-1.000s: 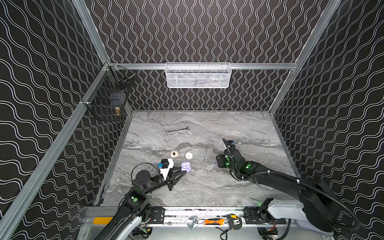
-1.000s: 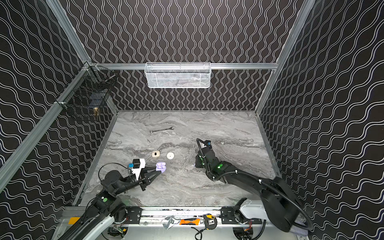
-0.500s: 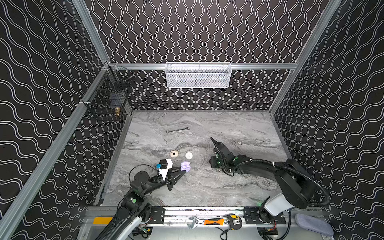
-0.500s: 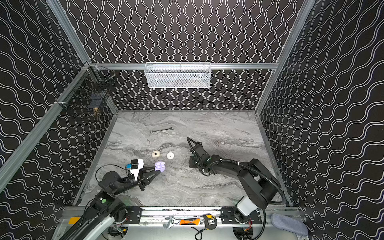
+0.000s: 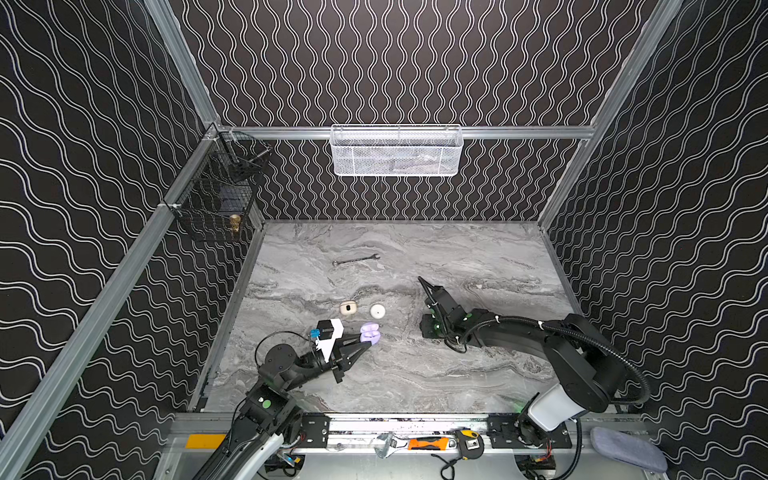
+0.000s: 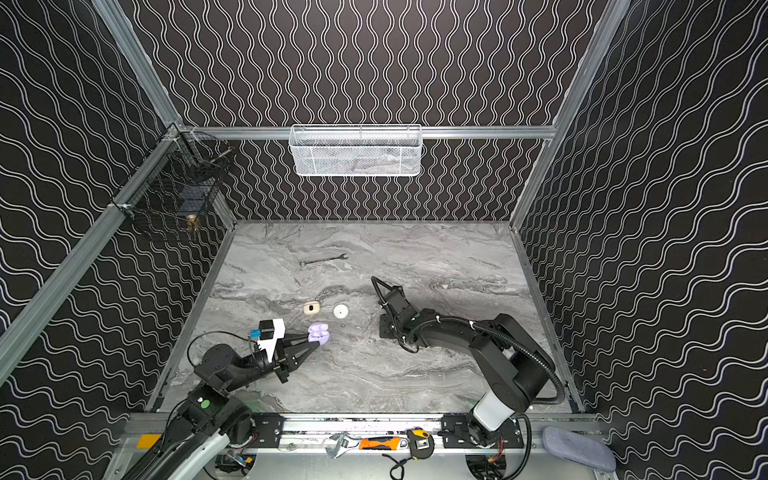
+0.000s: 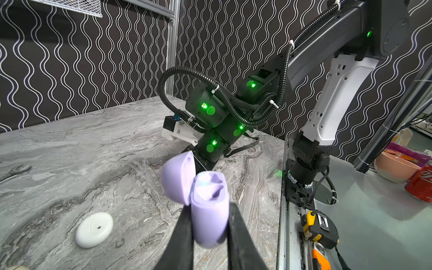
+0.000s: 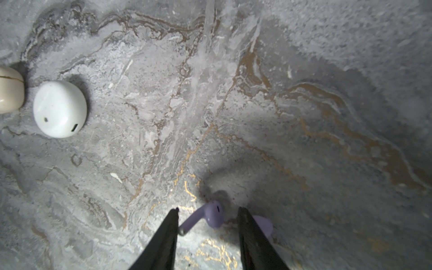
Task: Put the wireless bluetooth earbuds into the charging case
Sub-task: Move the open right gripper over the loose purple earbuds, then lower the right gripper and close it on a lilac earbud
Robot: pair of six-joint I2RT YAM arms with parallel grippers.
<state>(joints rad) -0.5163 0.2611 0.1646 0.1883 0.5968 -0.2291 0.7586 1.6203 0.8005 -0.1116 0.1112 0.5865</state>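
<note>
A lavender charging case (image 7: 209, 210) with its lid (image 7: 178, 177) swung open is clamped between the fingers of my left gripper (image 7: 209, 218). It hangs well above the marble at the left front in both top views (image 5: 369, 332) (image 6: 318, 332). My right gripper (image 8: 208, 208) points down at the table, open, its fingers either side of a lavender earbud (image 8: 210, 215) lying on the marble. A second lavender earbud (image 8: 265, 224) peeks out behind one finger. In a top view the right wrist (image 5: 444, 311) hides both.
A white round case (image 5: 377, 311) and a cream case (image 5: 348, 308) lie shut just behind the left gripper. A wrench (image 5: 355, 260) lies farther back. A white mesh basket (image 5: 395, 150) and a black wire basket (image 5: 216, 195) hang on the walls.
The right arm has swung left and dropped low over the table, and its jaws have widened a little. The left gripper and the lavender case have stayed put.
</note>
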